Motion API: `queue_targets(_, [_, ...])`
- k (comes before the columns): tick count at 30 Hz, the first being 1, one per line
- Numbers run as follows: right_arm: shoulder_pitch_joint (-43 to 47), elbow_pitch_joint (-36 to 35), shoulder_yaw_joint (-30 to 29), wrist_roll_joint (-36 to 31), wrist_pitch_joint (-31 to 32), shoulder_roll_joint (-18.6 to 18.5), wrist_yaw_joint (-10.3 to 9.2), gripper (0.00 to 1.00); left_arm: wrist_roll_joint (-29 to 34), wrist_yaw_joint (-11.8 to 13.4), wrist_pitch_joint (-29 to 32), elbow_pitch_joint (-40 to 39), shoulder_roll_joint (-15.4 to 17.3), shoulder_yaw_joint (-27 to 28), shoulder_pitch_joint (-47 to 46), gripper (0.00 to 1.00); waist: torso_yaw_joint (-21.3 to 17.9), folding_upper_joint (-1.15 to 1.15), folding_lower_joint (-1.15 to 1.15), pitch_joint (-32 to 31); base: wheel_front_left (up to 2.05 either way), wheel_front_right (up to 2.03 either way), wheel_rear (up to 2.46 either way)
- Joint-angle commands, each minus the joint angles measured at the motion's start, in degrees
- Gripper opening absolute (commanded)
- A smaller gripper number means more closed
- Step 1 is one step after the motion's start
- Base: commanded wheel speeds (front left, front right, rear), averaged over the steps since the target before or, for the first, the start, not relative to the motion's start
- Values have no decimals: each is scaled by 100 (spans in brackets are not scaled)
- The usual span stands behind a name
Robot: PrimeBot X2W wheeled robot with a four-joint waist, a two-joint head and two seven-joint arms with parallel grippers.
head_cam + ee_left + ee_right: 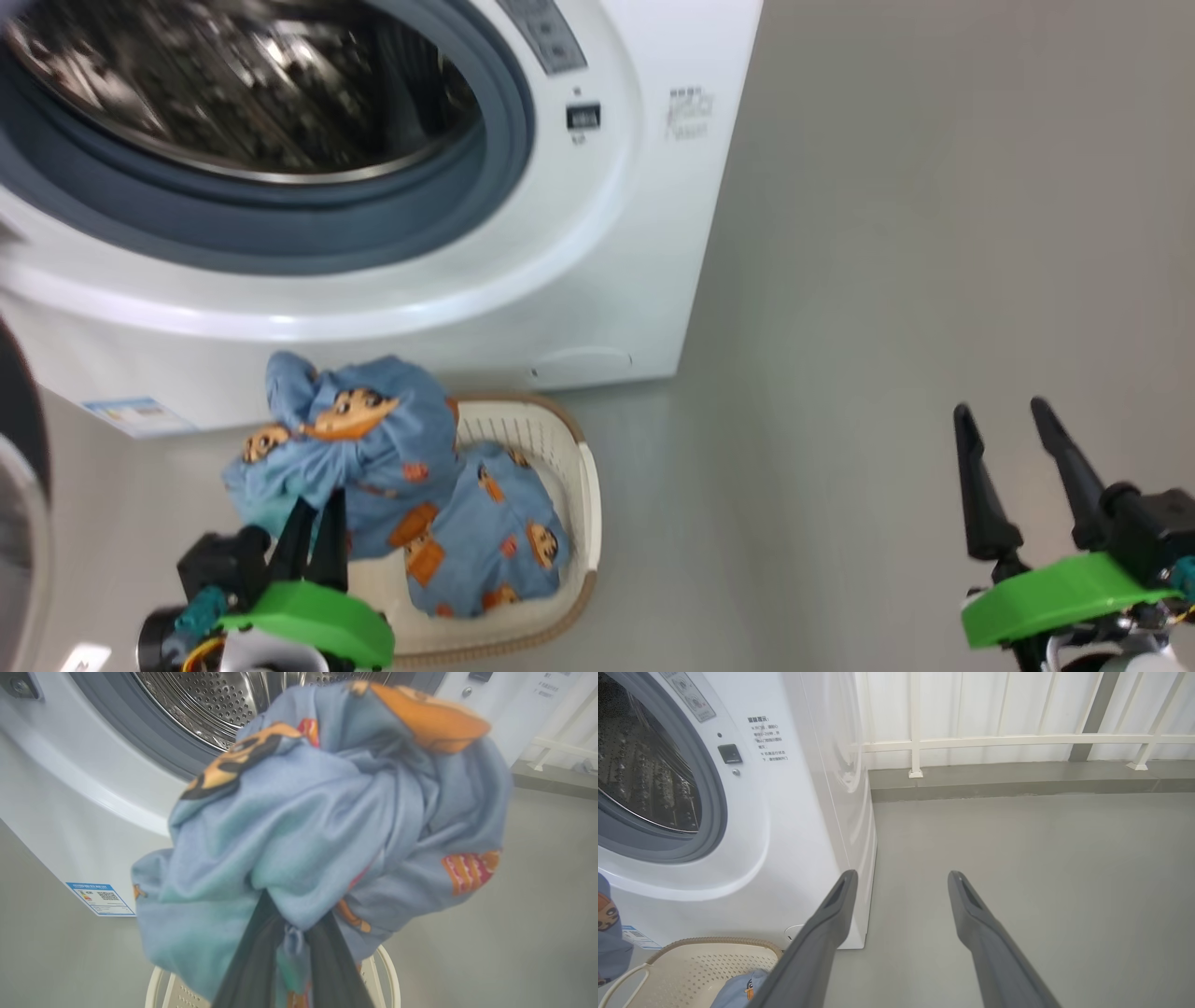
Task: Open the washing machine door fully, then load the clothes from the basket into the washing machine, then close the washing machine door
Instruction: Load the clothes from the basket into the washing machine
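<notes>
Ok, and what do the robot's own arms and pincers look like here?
The left pincer and right pincer match: each has two long, dark, tapering fingers with a slot-like recess near the tip, and a black block and bright green curved collar at the base. A teal connector with yellow-orange wires sits beside each, above a pale forearm.

A smooth grey floor (pixel 887 280) fills the right half of the head view. The white washing machine (pixel 597 271) stands on it at the upper left. The cream basket (pixel 590 504) sits on the floor just before the machine, at lower centre-left. In the right wrist view, a low grey kerb (pixel 1017 781) edges the floor along the top.
</notes>
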Motion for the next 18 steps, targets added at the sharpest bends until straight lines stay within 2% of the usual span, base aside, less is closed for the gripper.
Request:
queue_targets(1, [66, -132, 190, -84, 29, -66, 31, 100, 37, 70, 11, -251, 158, 158, 128, 0, 184, 0, 1, -591, 0, 0, 0])
queue_targets(10, [462, -210, 284, -75, 202, -66, 31, 100, 9, 190, 251, -782, 255, 103, 722, 0, 267, 0, 1, -1145, 0, 0, 0])
queue_targets(18, [667, -331, 215, -9, 252, -66, 31, 100, 30, 301, 455, -1246, 324, 29, 1016, 0, 265, 0, 1, -1271, 0, 0, 0])
